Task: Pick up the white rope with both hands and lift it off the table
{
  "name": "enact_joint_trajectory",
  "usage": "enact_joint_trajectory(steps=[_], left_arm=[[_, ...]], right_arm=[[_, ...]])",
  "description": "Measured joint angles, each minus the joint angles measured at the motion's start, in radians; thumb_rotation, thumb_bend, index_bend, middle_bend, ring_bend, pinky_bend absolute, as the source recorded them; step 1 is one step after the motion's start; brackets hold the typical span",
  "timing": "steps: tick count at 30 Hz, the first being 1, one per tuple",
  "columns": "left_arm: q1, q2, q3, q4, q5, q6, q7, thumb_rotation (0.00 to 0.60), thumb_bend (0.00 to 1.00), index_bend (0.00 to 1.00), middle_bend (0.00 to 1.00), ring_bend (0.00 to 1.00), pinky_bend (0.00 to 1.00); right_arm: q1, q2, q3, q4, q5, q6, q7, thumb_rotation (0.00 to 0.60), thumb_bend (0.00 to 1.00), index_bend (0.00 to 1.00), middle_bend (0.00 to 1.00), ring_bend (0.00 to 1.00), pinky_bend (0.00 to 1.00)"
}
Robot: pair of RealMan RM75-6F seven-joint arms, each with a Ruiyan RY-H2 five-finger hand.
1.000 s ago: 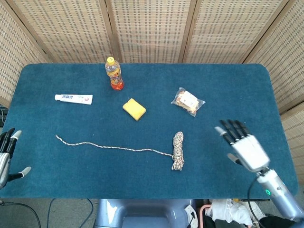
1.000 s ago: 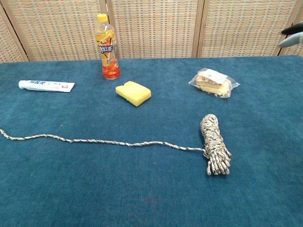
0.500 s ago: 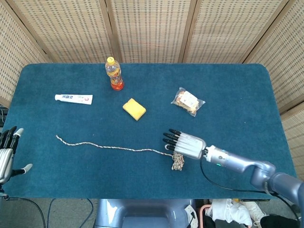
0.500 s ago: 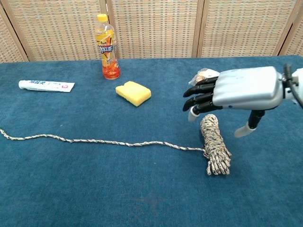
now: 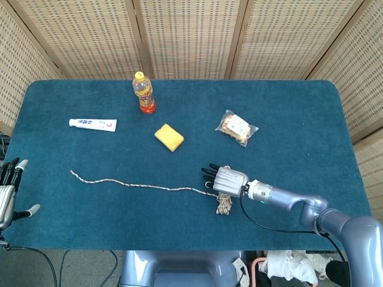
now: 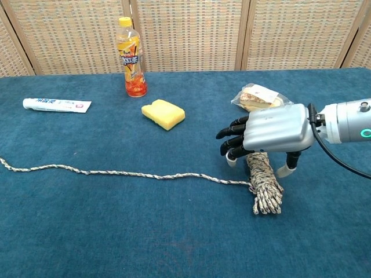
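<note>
The white rope lies on the blue table point(image 5: 299, 119). Its thin strand point(image 5: 137, 185) runs from the left to a bundled coil point(image 5: 223, 203) near the front edge. My right hand point(image 5: 224, 178) hovers palm down over the far end of the coil point(image 6: 264, 184), fingers point(image 6: 232, 134) spread and pointing left, thumb point(image 6: 288, 167) down beside the coil. It grips nothing. My left hand point(image 5: 9, 194) is at the table's left edge, fingers extended, well clear of the rope's free end point(image 5: 73, 173). The chest view does not show the left hand.
An orange drink bottle point(image 5: 143, 94) stands at the back. A toothpaste tube point(image 5: 93, 124) lies at the left, a yellow sponge point(image 5: 169, 137) in the middle, and a wrapped snack point(image 5: 237, 127) just behind my right hand. Wicker screens enclose the table.
My right hand has swept in from the right and come down over the rope coil. The left hand has barely shifted. The rope has not moved.
</note>
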Motion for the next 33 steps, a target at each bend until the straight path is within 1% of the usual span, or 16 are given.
enact_joint_trajectory(steps=[2, 5, 8, 11, 13, 14, 15, 17, 19, 21, 24, 26, 29, 30, 31, 33], left_arm=[[-0.002, 0.001, 0.001, 0.001, -0.002, -0.004, -0.002, 0.600, 0.00, 0.00, 0.00, 0.00, 0.00], [-0.004, 0.001, 0.000, 0.002, -0.006, -0.006, -0.002, 0.600, 0.00, 0.00, 0.00, 0.00, 0.00], [-0.006, 0.000, 0.000, 0.003, -0.009, -0.008, 0.001, 0.600, 0.00, 0.00, 0.00, 0.00, 0.00], [-0.008, -0.002, 0.001, 0.003, -0.009, -0.009, 0.006, 0.600, 0.00, 0.00, 0.00, 0.00, 0.00], [-0.008, -0.004, 0.002, 0.003, -0.007, -0.007, 0.008, 0.600, 0.00, 0.00, 0.00, 0.00, 0.00], [-0.008, -0.005, 0.002, 0.004, -0.007, -0.005, 0.009, 0.600, 0.00, 0.00, 0.00, 0.00, 0.00], [-0.008, -0.006, 0.002, 0.004, -0.008, -0.005, 0.010, 0.600, 0.00, 0.00, 0.00, 0.00, 0.00], [-0.009, -0.007, 0.002, 0.005, -0.010, -0.006, 0.012, 0.600, 0.00, 0.00, 0.00, 0.00, 0.00], [-0.010, -0.009, 0.003, 0.006, -0.011, -0.007, 0.014, 0.600, 0.00, 0.00, 0.00, 0.00, 0.00], [-0.011, -0.011, 0.003, 0.009, -0.012, -0.007, 0.018, 0.600, 0.00, 0.00, 0.00, 0.00, 0.00], [-0.019, -0.017, 0.002, 0.017, -0.018, -0.019, 0.025, 0.600, 0.00, 0.00, 0.00, 0.00, 0.00], [-0.033, -0.028, -0.003, 0.037, -0.016, -0.030, 0.031, 0.600, 0.00, 0.00, 0.00, 0.00, 0.00], [-0.070, -0.064, -0.014, 0.118, 0.016, -0.051, 0.011, 0.600, 0.00, 0.00, 0.00, 0.00, 0.00], [-0.088, -0.081, -0.017, 0.163, 0.037, -0.063, -0.010, 0.600, 0.00, 0.02, 0.00, 0.00, 0.00], [-0.103, -0.094, -0.018, 0.199, 0.054, -0.074, -0.029, 0.600, 0.01, 0.04, 0.00, 0.00, 0.00], [-0.145, -0.128, -0.021, 0.285, 0.095, -0.108, -0.080, 0.600, 0.03, 0.14, 0.00, 0.00, 0.00]], right_arm=[[0.004, -0.003, -0.011, 0.013, 0.004, 0.001, -0.001, 0.600, 0.02, 0.31, 0.19, 0.01, 0.15], [0.010, -0.002, -0.030, 0.027, 0.009, 0.010, -0.003, 0.600, 0.05, 0.33, 0.23, 0.06, 0.17], [0.012, 0.000, -0.047, 0.033, 0.016, 0.021, 0.005, 0.600, 0.10, 0.34, 0.28, 0.13, 0.25], [0.013, -0.005, -0.061, 0.050, 0.021, 0.028, 0.009, 0.600, 0.16, 0.39, 0.36, 0.20, 0.37], [0.012, -0.013, -0.069, 0.064, 0.023, 0.037, 0.013, 0.600, 0.24, 0.46, 0.45, 0.28, 0.46], [0.012, -0.016, -0.072, 0.070, 0.023, 0.044, 0.016, 0.600, 0.27, 0.49, 0.48, 0.31, 0.49], [0.011, -0.021, -0.076, 0.079, 0.023, 0.056, 0.021, 0.600, 0.34, 0.53, 0.53, 0.35, 0.53], [0.009, -0.029, -0.082, 0.094, 0.021, 0.081, 0.032, 0.600, 0.42, 0.57, 0.58, 0.40, 0.58], [0.005, -0.039, -0.089, 0.120, 0.019, 0.119, 0.048, 0.600, 0.50, 0.60, 0.61, 0.42, 0.60], [-0.002, -0.053, -0.096, 0.154, 0.020, 0.159, 0.071, 0.600, 0.55, 0.60, 0.62, 0.43, 0.60], [-0.018, -0.071, -0.100, 0.202, 0.033, 0.215, 0.120, 0.600, 0.57, 0.61, 0.62, 0.43, 0.60], [-0.031, -0.073, -0.094, 0.211, 0.056, 0.249, 0.154, 0.600, 0.57, 0.61, 0.62, 0.43, 0.61], [-0.052, -0.054, -0.078, 0.192, 0.102, 0.302, 0.194, 0.600, 0.58, 0.61, 0.62, 0.43, 0.61], [-0.058, -0.043, -0.073, 0.178, 0.113, 0.312, 0.199, 0.600, 0.59, 0.61, 0.62, 0.43, 0.61], [-0.061, -0.034, -0.071, 0.165, 0.119, 0.318, 0.201, 0.600, 0.59, 0.61, 0.62, 0.43, 0.61], [-0.068, -0.013, -0.065, 0.133, 0.130, 0.331, 0.200, 0.600, 0.59, 0.61, 0.62, 0.43, 0.61]])
